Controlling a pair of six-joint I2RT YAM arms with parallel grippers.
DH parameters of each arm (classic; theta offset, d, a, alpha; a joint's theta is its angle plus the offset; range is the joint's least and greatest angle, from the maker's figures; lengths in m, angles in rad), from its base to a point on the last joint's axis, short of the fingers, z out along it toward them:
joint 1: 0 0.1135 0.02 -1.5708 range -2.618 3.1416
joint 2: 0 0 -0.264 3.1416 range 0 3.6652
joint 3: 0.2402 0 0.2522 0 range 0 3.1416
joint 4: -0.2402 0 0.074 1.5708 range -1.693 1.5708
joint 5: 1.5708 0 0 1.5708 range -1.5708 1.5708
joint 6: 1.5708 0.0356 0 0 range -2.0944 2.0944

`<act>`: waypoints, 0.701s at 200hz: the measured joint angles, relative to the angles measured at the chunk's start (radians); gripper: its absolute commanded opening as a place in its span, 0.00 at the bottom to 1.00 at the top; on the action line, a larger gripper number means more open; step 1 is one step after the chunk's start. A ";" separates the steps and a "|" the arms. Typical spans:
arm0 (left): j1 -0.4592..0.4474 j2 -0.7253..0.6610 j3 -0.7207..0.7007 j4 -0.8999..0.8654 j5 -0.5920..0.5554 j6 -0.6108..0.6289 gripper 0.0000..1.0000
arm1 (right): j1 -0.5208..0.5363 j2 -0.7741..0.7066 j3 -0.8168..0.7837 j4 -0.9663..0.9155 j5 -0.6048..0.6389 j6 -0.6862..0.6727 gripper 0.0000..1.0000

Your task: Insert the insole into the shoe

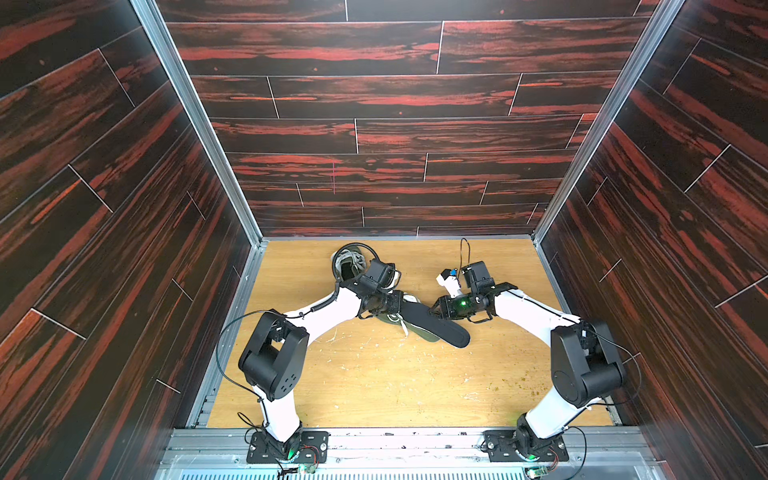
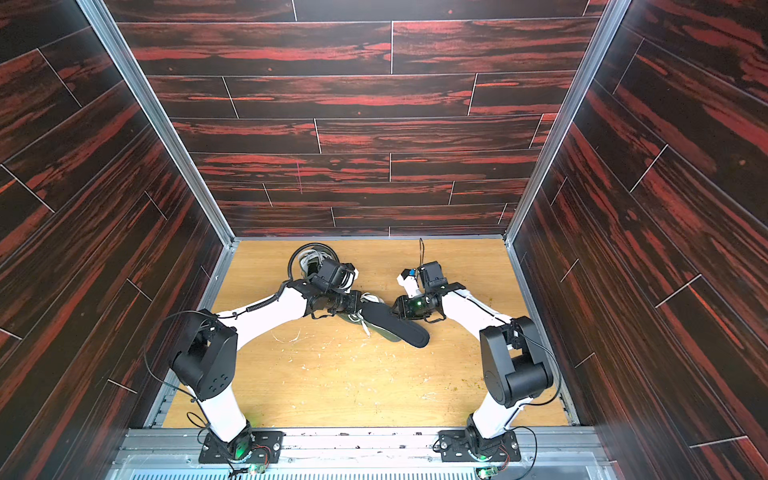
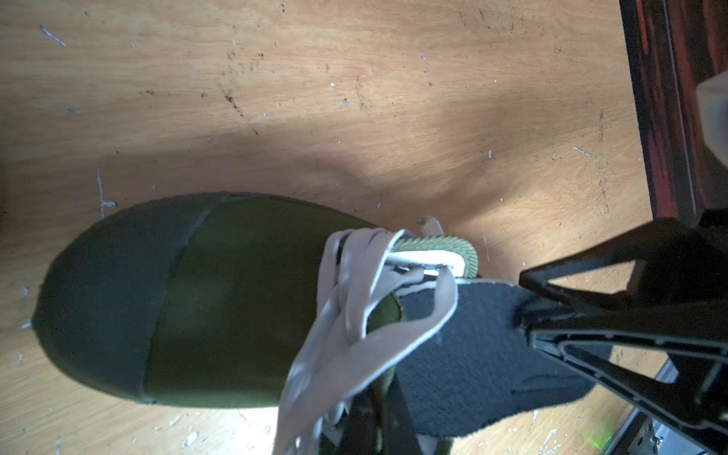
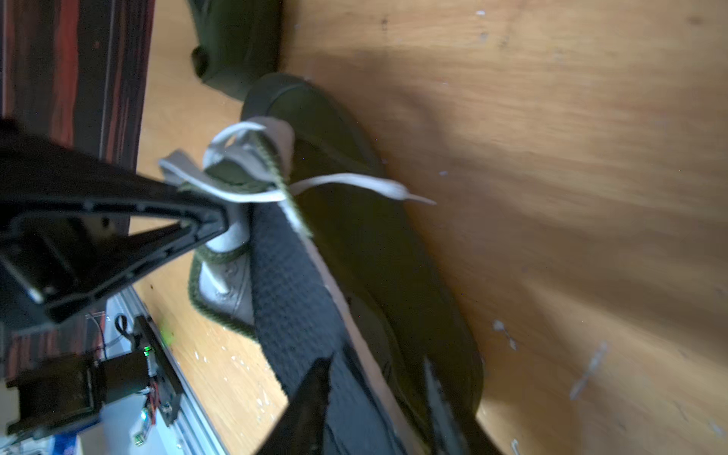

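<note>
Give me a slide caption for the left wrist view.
Left hand pinches the edge of the green shoe's opening, white laces draped across it.

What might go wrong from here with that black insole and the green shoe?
1. The white laces lie across the shoe opening over the insole; it may snag or buckle there.
2. The left gripper pinches only the shoe's edge, so it might slip.
3. The right gripper straddles insole and shoe side; closing may clamp both.
</note>
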 measured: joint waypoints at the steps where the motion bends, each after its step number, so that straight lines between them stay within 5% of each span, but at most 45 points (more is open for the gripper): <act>1: 0.000 0.000 0.000 0.000 0.000 0.000 0.00 | 0.001 0.000 0.000 0.002 -0.001 -0.005 0.28; 71: -0.028 0.000 0.000 0.000 -0.001 0.033 0.00 | 0.034 0.035 0.022 -0.002 -0.005 0.005 0.14; 140: -0.031 0.000 0.000 0.018 -0.009 0.011 0.00 | 0.138 0.079 0.076 -0.003 0.158 0.079 0.08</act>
